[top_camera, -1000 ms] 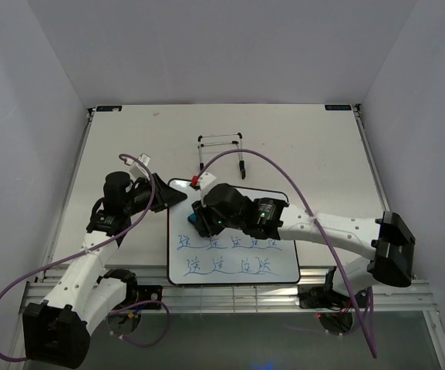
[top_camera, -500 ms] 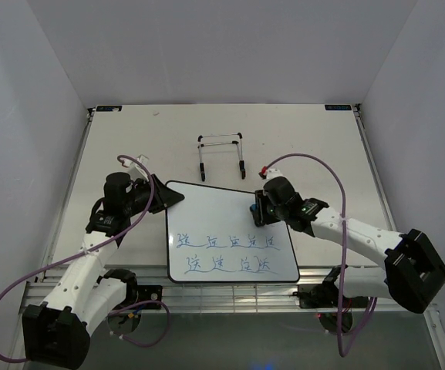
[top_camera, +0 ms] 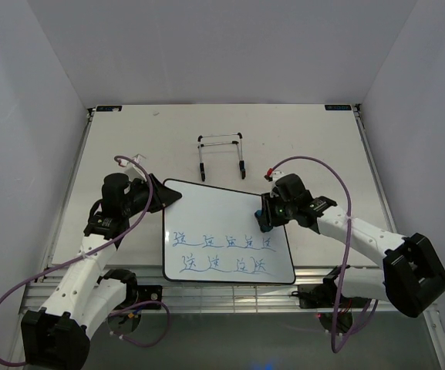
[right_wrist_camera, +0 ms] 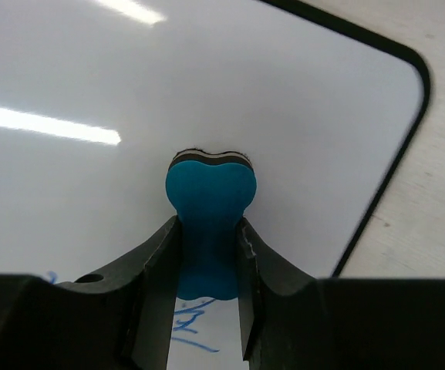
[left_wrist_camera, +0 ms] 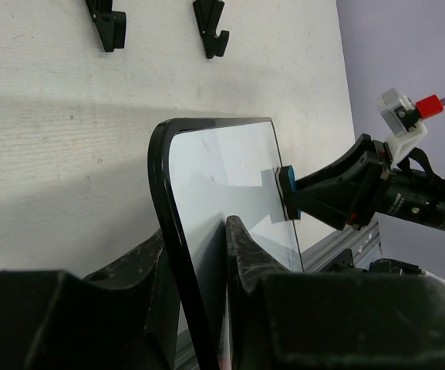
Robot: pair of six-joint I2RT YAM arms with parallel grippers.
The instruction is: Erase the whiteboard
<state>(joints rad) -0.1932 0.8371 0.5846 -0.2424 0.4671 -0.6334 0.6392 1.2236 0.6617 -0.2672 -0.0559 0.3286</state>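
The whiteboard [top_camera: 222, 212] is held at a tilt, glossy white with a thin black frame. Two rows of blue handwriting [top_camera: 222, 241] cross its lower half, and the upper half is blank. My left gripper [top_camera: 164, 196] is shut on the board's top-left corner; in the left wrist view its jaws [left_wrist_camera: 195, 231] straddle the black frame of the whiteboard [left_wrist_camera: 222, 169]. My right gripper [top_camera: 267, 214] is shut on a small blue eraser [right_wrist_camera: 210, 200], pressed to the whiteboard [right_wrist_camera: 129, 77] near its right edge, just above the writing [right_wrist_camera: 187, 331]. The left wrist view also catches the eraser [left_wrist_camera: 288, 193].
A thin silver wire stand [top_camera: 220, 154] sits behind the board, and its feet [left_wrist_camera: 110, 27] show in the left wrist view. An aluminium rail [top_camera: 230, 297] runs along the table's near edge. Purple cables loop over both arms. White walls enclose the table.
My right gripper has swept the eraser from the board's upper left to its right edge, then a little lower. The board has shifted slightly left. The left arm has barely moved.
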